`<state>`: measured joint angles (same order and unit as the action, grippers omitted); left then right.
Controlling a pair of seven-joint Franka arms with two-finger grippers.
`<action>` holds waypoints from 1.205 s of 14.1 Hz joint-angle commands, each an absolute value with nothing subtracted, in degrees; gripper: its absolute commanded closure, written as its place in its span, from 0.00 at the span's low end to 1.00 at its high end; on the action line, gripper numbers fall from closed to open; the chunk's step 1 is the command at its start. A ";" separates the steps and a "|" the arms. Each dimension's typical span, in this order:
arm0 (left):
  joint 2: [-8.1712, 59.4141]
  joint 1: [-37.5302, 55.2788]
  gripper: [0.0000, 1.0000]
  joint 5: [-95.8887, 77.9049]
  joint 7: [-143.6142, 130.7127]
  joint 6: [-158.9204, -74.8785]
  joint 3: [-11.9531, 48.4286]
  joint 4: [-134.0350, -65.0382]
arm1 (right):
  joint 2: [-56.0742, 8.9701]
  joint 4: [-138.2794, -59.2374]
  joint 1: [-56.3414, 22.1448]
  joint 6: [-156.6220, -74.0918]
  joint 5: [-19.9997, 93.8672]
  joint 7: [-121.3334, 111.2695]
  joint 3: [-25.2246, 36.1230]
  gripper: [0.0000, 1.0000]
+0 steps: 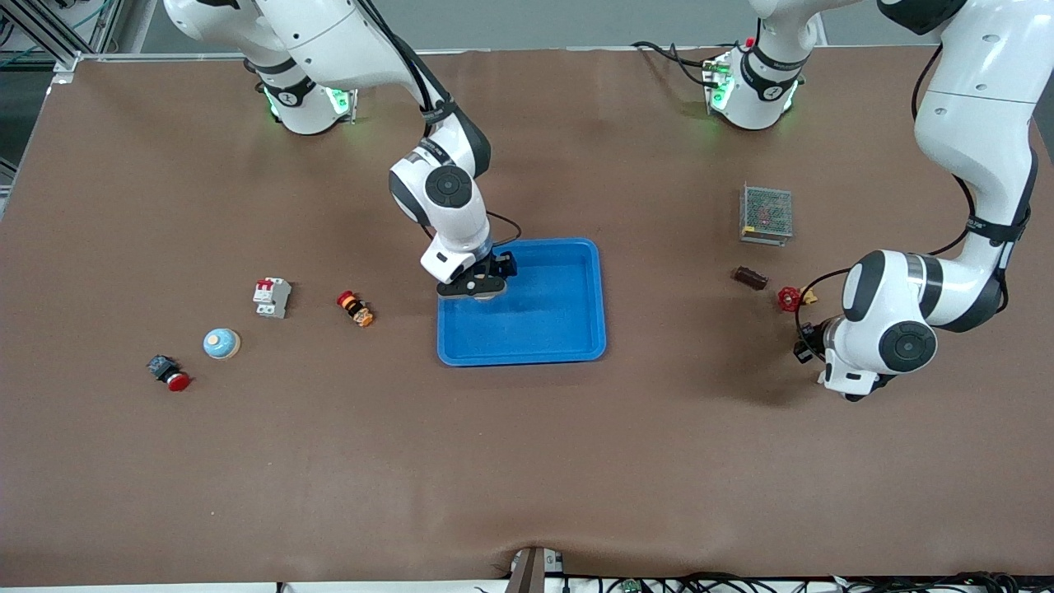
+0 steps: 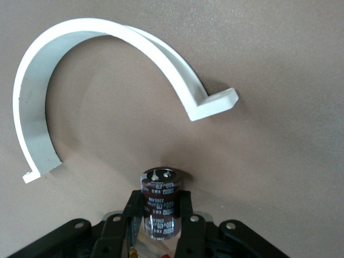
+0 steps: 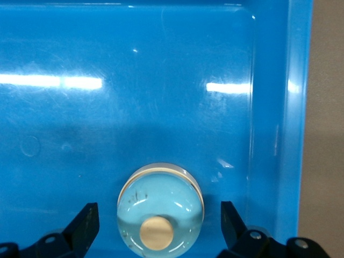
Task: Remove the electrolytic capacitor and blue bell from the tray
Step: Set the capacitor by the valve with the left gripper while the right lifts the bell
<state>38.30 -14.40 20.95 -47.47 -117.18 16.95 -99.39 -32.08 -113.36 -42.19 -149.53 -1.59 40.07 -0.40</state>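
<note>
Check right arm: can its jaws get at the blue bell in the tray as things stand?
Probably yes. The right gripper is open and hangs over the blue bell in the tray, one jaw on each side with nothing between. The bell stands clear of the tray's wall. The left gripper is shut on the electrolytic capacitor, elsewhere.

Brown mat covers the desk (image 1: 527, 461), lightly wrinkled at the edge nearest front cam. Grey floor w/ metal framing (image 1: 49, 33) past one corner. Black cables (image 1: 741, 583) along near edge; even overhead light
</note>
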 commanded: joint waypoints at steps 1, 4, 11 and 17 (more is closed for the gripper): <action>38.23 -14.59 0.12 22.06 -47.81 -117.16 17.31 -97.83 | -32.52 -113.55 -43.33 -150.03 -3.16 42.10 0.44 0.00; 37.44 -13.80 0.00 22.06 -47.90 -116.46 17.40 -95.90 | -32.78 -113.47 -43.42 -150.12 -3.16 42.10 0.44 0.00; 37.53 -9.94 0.00 21.97 -47.11 -116.46 18.02 -85.96 | -34.01 -113.03 -43.95 -150.91 -3.16 42.10 0.44 0.00; 35.51 -8.79 0.00 21.88 -43.51 -116.46 18.11 -82.09 | -34.01 -112.33 -43.86 -150.73 -3.16 42.89 0.70 0.38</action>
